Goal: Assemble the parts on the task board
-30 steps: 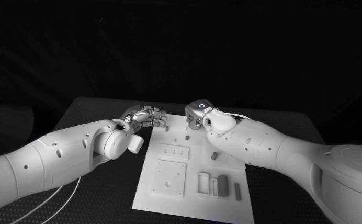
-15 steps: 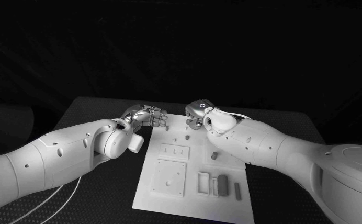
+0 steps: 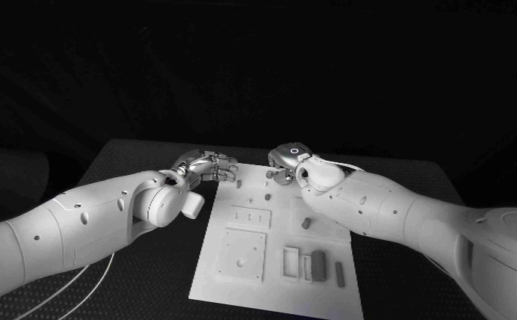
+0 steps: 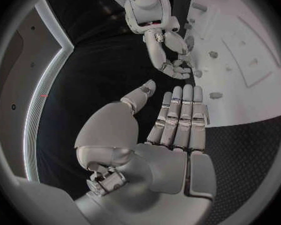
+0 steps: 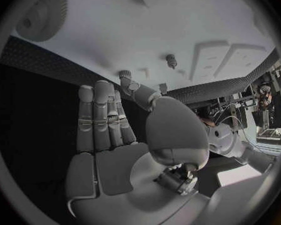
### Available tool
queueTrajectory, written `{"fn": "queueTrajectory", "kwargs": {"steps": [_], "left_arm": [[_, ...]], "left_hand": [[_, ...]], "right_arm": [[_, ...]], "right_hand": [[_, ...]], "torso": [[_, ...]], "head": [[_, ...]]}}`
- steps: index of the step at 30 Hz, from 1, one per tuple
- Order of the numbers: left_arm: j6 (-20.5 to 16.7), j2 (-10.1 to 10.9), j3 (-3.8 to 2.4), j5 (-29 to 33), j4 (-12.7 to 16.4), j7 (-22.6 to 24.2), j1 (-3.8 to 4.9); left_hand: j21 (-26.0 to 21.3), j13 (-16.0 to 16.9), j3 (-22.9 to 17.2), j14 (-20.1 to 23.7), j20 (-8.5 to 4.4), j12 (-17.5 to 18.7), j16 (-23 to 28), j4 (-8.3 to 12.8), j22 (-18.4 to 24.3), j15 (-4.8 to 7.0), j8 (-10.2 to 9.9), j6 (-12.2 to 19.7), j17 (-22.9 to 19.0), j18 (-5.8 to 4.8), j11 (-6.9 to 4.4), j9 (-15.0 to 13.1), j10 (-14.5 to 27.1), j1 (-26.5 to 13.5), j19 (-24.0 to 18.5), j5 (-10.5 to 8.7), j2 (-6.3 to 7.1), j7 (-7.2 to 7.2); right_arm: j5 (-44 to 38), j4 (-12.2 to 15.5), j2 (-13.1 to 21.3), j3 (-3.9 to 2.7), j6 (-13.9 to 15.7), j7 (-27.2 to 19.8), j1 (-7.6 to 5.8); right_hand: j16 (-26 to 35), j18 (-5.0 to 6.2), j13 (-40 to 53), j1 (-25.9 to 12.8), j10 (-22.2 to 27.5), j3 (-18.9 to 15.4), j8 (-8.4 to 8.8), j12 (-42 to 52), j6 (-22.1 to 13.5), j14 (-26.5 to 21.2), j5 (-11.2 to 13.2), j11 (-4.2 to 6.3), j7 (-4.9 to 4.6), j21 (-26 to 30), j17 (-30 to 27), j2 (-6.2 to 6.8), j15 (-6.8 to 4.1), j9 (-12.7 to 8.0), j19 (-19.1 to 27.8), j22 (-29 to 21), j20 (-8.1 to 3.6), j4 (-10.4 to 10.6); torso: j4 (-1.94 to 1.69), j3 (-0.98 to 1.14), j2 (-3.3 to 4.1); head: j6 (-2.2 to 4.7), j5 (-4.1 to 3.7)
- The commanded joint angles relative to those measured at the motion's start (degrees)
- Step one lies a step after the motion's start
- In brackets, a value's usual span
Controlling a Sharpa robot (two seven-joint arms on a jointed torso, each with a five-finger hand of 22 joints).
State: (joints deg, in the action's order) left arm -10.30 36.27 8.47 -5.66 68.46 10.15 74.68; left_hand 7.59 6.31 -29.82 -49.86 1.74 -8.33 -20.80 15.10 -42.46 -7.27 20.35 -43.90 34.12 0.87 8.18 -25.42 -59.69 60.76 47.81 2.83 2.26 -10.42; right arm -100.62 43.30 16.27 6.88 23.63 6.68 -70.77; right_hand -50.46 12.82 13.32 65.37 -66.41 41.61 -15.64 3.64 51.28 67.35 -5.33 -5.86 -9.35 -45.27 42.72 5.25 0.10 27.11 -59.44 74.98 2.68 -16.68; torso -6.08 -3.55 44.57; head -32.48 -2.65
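Note:
The white task board [image 3: 275, 290] lies lengthwise on the black table. My left hand [image 3: 210, 165] hovers at the board's far left corner, fingers straight and together [image 4: 178, 115], thumb apart, holding nothing. My right hand [image 3: 287, 164] is over the board's far edge. Its thumb tip and fingertips [image 4: 178, 70] come close around a small peg [image 5: 123, 74] there; I cannot tell whether they grip it. Another small peg [image 3: 265, 197] stands further in on the board, and a short piece [image 3: 306, 223] lies near the middle.
Nearer me the board carries a square plate [image 3: 243, 254], a small recessed plate [image 3: 250, 219], an upright frame [image 3: 290, 260], a grey bar [image 3: 318, 264] and a thin bar [image 3: 339, 274]. Black table [image 3: 140, 163] flanks the board on both sides.
My right hand has shifted slightly to the right along the board's far edge. The left hand has stayed where it was.

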Motion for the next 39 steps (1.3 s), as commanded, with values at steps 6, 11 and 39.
{"fn": "queueTrajectory", "kwargs": {"steps": [6,11,39], "left_arm": [[0.6,1.7,-0.07,-0.1,1.2,0.6,0.17],[0.7,2.3,-0.07,-0.1,1.5,0.7,0.18],[1.0,2.9,-0.04,-0.1,1.7,0.8,0.12]], "left_hand": [[-0.3,-0.1,0.2,-0.4,-0.07,0.2,0.4,0.1,-0.1,-0.14,-0.2,0.0,0.1,-0.3,0.18,0.1,-0.2,-0.2,0.4,-0.01,0.09,0.07],[-0.4,-0.1,0.2,-0.4,-0.07,0.2,0.4,0.1,-0.1,-0.15,-0.1,-0.1,0.1,-0.29,0.17,0.1,-0.3,-0.2,0.4,-0.01,0.14,0.1],[-0.4,-0.1,0.2,-0.5,-0.06,0.3,0.5,0.1,-0.1,-0.16,-0.2,-0.1,0.2,-0.27,0.18,0.1,-0.3,-0.1,0.5,-0.01,0.14,0.12]], "right_arm": [[7.9,10.5,7.5,-1.87,3.1,-3.5,-2.41],[10.6,16.7,13.4,-2.69,-1.1,-3.5,-4.04],[14.8,13.6,18.7,-3.42,-13.0,-5.7,-1.77]], "right_hand": [[-1.7,2.18,0.3,-0.4,-0.7,-0.8,-0.13,1.0,-0.1,1.5,-0.1,-0.21,-0.44,-1.2,0.5,2.14,-0.54,-0.2,-1.6,1.3,-0.63,0.4],[-7.2,2.18,4.5,-2.5,-5.9,-2.9,-0.32,4.4,-0.3,3.2,0.0,1.99,-0.34,-5.2,2.8,5.05,-2.43,0.0,-3.9,1.5,-2.14,1.8],[-29.7,2.18,57.9,-5.4,10.1,-5.2,0.49,54.1,-3.1,-2.6,-0.1,3.06,0.19,-17.4,12.9,7.71,-3.43,2.3,0.9,0.5,-3.38,4.6]], "torso": [[0.77,0.12,0.14],[1.45,0.23,0.18],[1.99,0.38,0.32]], "head": [[0.6,0.07],[1.07,0.24],[1.14,-0.57]]}}
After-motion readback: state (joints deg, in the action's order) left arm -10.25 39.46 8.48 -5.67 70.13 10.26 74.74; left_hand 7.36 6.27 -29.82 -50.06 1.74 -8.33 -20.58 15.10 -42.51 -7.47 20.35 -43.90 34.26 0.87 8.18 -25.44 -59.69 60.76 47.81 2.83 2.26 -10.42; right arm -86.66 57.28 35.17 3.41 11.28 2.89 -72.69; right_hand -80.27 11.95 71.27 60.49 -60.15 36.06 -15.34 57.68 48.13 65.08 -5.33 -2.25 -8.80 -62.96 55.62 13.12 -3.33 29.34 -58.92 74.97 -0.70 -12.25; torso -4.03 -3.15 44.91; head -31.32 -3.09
